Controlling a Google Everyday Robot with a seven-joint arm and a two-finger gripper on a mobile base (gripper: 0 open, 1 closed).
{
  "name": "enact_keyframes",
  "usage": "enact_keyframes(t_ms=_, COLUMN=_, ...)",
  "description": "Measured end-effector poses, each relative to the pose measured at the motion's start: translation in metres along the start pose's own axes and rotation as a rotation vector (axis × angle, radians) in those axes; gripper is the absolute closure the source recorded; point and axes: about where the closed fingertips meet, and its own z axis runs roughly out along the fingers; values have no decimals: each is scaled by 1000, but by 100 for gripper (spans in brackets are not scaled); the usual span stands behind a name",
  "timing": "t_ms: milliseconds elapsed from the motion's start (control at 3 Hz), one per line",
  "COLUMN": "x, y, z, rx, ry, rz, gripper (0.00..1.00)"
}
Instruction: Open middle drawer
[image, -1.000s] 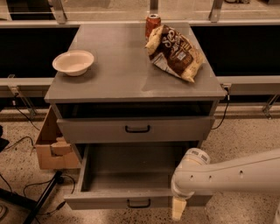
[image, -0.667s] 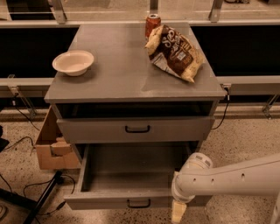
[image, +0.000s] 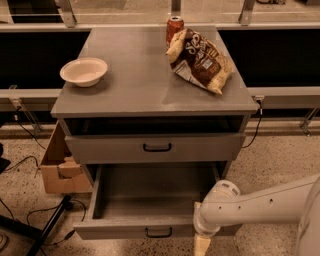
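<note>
Upper drawer (image: 155, 148) shut; middle drawer (image: 150, 200) pulled out, grey floor showing; end effector (image: 202, 245) at its front, grip unclear.

End effector (image: 202, 245) hangs low beside the pulled-out middle drawer (image: 120, 231), right front corner.

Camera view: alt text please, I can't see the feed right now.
The middle drawer of a grey cabinet stands pulled out and empty, with the gripper low at the right end of its front. A bowl, a can and a chip bag sit on top.
</note>
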Motion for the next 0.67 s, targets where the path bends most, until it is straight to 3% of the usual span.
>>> enact_keyframes(t_ms=333, x=3, y=13, z=2, rx=-12, ry=15, rz=18, gripper=18)
enact_keyframes(t_ms=667, x=5, y=63, z=-13, rx=-28, ry=58, rz=65, gripper=49)
